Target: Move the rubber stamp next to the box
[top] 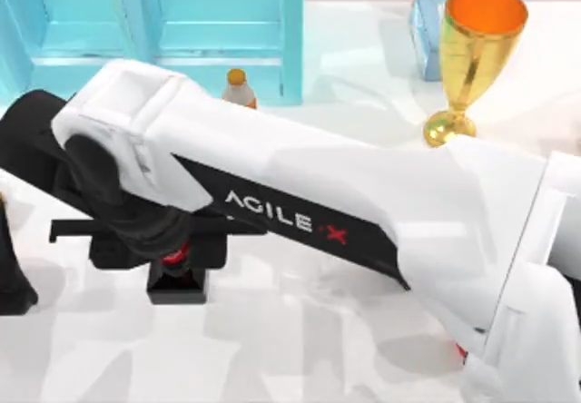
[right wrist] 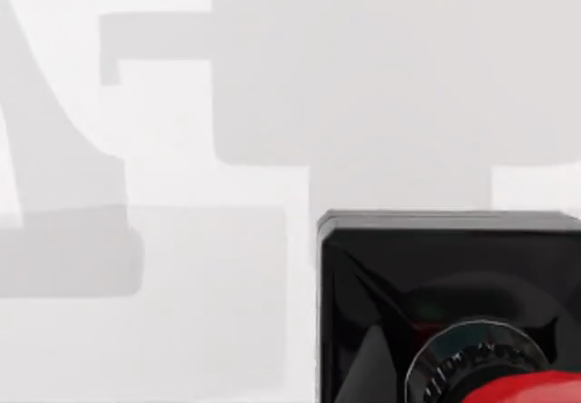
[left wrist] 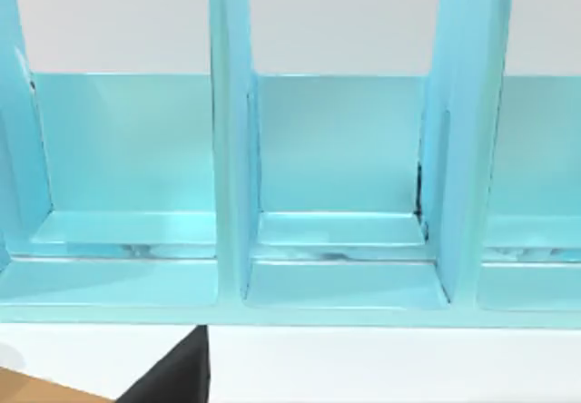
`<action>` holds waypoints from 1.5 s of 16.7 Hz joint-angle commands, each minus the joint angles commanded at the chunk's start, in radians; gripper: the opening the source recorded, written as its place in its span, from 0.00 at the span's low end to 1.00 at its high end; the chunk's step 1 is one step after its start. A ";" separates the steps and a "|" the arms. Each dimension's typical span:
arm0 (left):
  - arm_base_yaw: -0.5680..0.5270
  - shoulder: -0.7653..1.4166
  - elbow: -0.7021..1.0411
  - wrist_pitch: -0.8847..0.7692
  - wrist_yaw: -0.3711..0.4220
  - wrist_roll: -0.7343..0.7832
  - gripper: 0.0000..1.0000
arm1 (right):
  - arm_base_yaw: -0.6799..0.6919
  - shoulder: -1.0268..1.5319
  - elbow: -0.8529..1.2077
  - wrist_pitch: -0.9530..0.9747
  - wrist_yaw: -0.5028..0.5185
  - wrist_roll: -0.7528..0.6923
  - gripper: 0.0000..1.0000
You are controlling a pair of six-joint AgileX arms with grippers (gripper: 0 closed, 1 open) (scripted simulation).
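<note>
The right arm (top: 363, 194) reaches across the surface (top: 300, 339) from 3 o'clock toward 9 o'clock, and its gripper (top: 172, 250) sits over the stamp (top: 177, 280) at about 8 o'clock in the top view. The stamp stands upright on the surface; its black base shows just below the gripper body, with red from the knob (top: 177, 255) visible at the gripper. The right wrist view shows the base (right wrist: 436, 285) and knob (right wrist: 526, 389) close under the camera. Whether the jaws are spread or pinching the knob cannot be told. The step in hand appears to be the grasp. Next move: confirm a firm hold on the knob, lift straight up, then carry to the box. The blue rack (top: 163, 22) stands at 11 o'clock, the goblet (top: 472, 49) at 1 o'clock. The left wrist view faces the rack (left wrist: 336, 194).
</note>
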 joint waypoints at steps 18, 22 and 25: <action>0.000 0.000 0.000 0.000 0.000 0.000 1.00 | -0.676 -1.290 -1.193 0.024 -0.173 -0.680 0.00; 0.000 0.000 0.000 0.000 0.000 0.000 1.00 | -0.805 -1.486 -1.378 0.031 -0.207 -0.810 0.00; 0.000 0.000 0.000 0.000 0.000 0.000 1.00 | -0.837 -1.524 -1.415 0.031 -0.214 -0.842 0.00</action>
